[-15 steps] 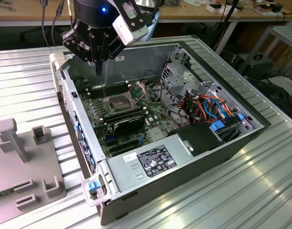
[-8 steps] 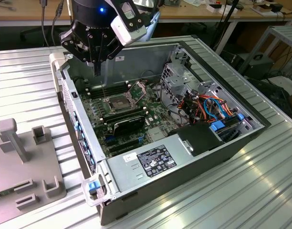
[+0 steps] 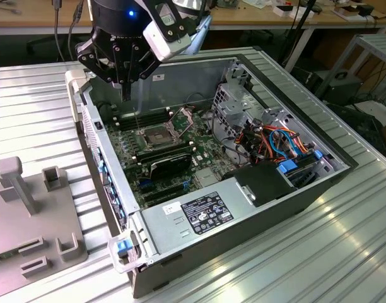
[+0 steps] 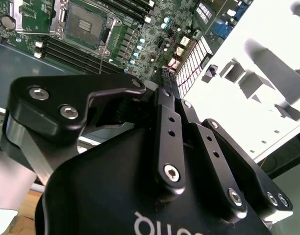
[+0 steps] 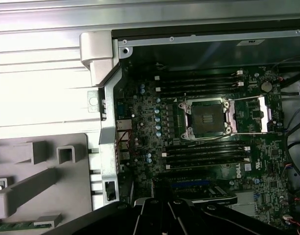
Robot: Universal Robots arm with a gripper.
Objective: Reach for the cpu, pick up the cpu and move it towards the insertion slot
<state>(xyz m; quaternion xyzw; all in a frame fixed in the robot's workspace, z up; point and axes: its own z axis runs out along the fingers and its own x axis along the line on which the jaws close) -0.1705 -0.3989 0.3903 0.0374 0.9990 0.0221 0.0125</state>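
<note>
Ribbed table [image 3: 35, 95]; closed gripper [image 3: 125, 85] hovers over case [image 3: 180, 72].

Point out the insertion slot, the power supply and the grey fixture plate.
insertion slot [image 5: 207, 120]: first wrist view, on its dark centre.
power supply [image 3: 199, 214]: exterior view, on its top label.
grey fixture plate [image 3: 48, 218]: exterior view, on its flat base.

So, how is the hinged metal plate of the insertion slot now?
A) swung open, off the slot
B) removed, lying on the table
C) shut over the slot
A: in the first wrist view the hinged plate is swung away from the insertion slot, whose dark centre lies uncovered.
</note>
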